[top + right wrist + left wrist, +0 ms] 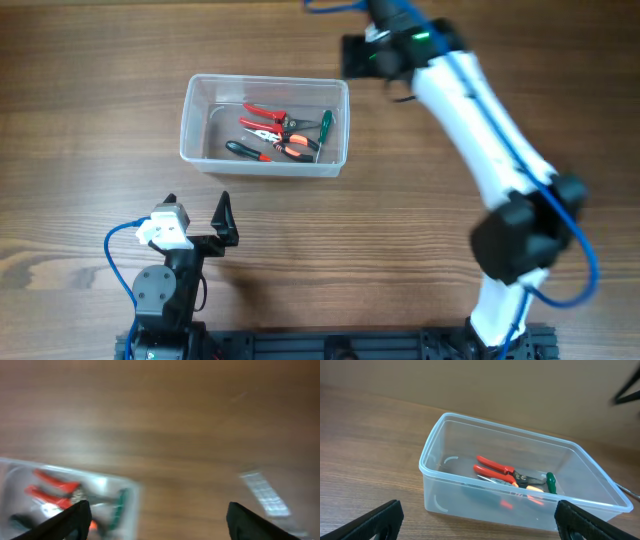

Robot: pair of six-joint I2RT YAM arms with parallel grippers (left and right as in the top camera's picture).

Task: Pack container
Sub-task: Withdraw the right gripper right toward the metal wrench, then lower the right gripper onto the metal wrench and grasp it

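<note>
Container (pixel 262 167) mid-worktop (pixel 380 220), long axis left-right, pliers (pixel 268 125) inside. Left pincer (pixel 197 212) wide open on near side, facing it. Right pincer (pixel 160 522) also wide, by far right corner, looks slightly closer.

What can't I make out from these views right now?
1. Pale object, right wrist view: motion blur, unidentifiable.
2. Right hand: overhead, its fingers are lost under its own dark wrist.
3. Tools in the container: overlapping and too small overhead, veiled by the front wall in the left wrist view; count unclear.
</note>
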